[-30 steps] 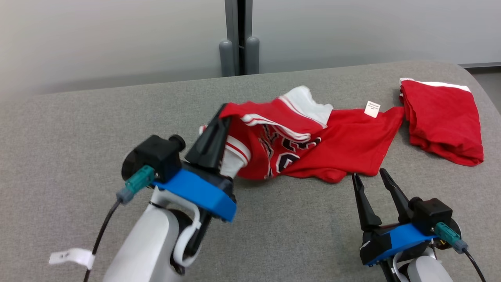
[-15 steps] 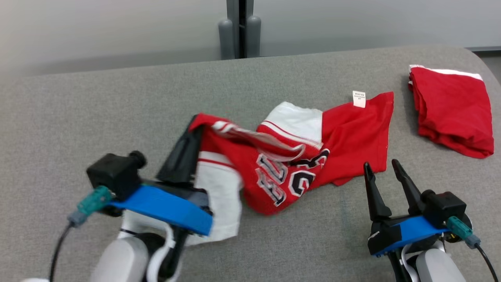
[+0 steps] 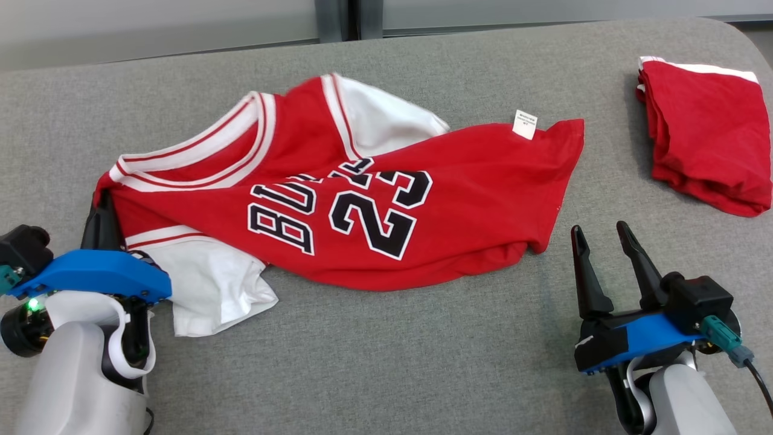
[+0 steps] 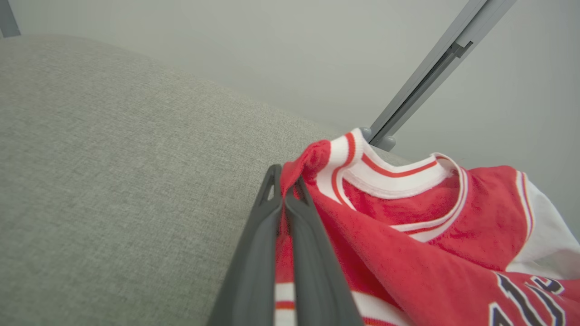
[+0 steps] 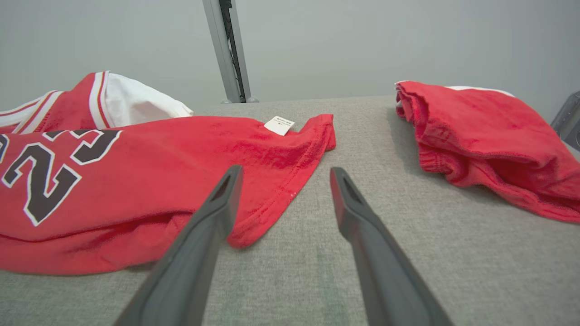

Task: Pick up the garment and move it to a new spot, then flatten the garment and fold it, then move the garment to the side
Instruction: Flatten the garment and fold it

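The garment (image 3: pixel 362 199) is a red jersey with white sleeves and a black "23", spread across the grey surface with wrinkles; it also appears in the right wrist view (image 5: pixel 136 172). My left gripper (image 3: pixel 99 202) is shut on the garment's shoulder by the collar (image 4: pixel 344 158) at the left. In the left wrist view the fingers (image 4: pixel 267 217) pinch red cloth. My right gripper (image 3: pixel 601 232) stands open with nothing in it, just right of the garment's lower hem corner (image 5: pixel 240 235). A white label (image 3: pixel 525 124) shows on the hem.
A second red cloth (image 3: pixel 703 145) lies bunched at the far right of the grey padded surface (image 3: pixel 392 362), seen too in the right wrist view (image 5: pixel 489 136). A grey post (image 5: pixel 229 50) stands behind the surface against the wall. Bare surface lies in front.
My left gripper has pulled the garment's shoulder left and toward me, stretching the crumpled jersey out so the number shows. The head camera has tilted down. The right gripper stayed open in place.
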### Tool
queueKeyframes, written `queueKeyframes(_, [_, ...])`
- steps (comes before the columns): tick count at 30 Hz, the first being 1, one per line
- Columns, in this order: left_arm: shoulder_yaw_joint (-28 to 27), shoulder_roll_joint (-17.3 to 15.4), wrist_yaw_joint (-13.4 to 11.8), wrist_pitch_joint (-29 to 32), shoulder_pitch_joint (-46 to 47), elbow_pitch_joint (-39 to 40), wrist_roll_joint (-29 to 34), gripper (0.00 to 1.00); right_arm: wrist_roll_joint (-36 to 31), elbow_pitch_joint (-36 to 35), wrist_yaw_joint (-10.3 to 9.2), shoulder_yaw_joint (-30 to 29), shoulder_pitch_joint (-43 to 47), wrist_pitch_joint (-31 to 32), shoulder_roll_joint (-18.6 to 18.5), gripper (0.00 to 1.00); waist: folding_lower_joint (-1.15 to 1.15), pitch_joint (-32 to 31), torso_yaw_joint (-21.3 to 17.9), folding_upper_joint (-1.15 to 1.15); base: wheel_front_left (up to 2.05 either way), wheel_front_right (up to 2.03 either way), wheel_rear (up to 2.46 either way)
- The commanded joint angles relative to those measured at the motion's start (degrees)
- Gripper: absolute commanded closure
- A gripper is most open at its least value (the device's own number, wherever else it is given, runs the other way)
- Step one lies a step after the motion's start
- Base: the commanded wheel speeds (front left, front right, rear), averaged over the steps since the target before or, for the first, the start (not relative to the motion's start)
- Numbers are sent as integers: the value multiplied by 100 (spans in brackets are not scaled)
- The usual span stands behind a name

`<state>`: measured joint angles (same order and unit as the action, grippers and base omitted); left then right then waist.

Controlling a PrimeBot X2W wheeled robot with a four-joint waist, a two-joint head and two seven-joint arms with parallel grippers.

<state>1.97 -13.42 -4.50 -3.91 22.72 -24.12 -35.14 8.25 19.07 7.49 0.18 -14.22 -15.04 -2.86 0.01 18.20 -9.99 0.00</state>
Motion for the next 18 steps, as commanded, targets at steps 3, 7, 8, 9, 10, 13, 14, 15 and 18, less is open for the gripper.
queueKeyframes(3, [-80,-75,45,-151,187,-310,-32,100,-44,-19,1,-38,-92,-20,-5,0,-1,24,-7,0,0,0,0])
queueKeyframes(7, [-79,-70,111,-346,348,-758,-43,78,-58,18,1,-36,-77,-20,-6,0,-1,-10,-10,0,0,0,0])
queueKeyframes(8, [-52,-58,146,-403,370,-842,-21,52,-57,26,1,-29,-79,-20,-6,0,-1,-28,-6,0,0,0,0])
queueKeyframes(9, [-21,-30,188,-459,381,-921,-2,0,-57,38,1,-21,-78,-20,-5,0,-1,-54,3,0,0,0,0])
queueKeyframes(10, [2,-6,230,-518,395,-996,9,0,-58,52,1,-13,-73,-20,-5,0,-1,-84,11,0,0,0,0])
queueKeyframes(13, [153,35,359,-730,389,-1110,120,0,-65,103,1,-6,-21,-20,-6,0,-1,-199,47,0,0,0,0])
queueKeyframes(14, [205,53,403,-793,361,-1123,175,0,-65,117,1,-8,-2,-20,-6,0,-1,-244,60,0,0,0,0])
queueKeyframes(15, [260,73,453,-854,323,-1118,227,0,-70,133,1,-10,15,-20,-6,0,-1,-295,74,0,0,0,0])
queueKeyframes(18, [375,165,550,-995,167,-1018,335,0,-91,169,1,-28,71,-20,-6,0,-1,-463,118,0,0,0,0])
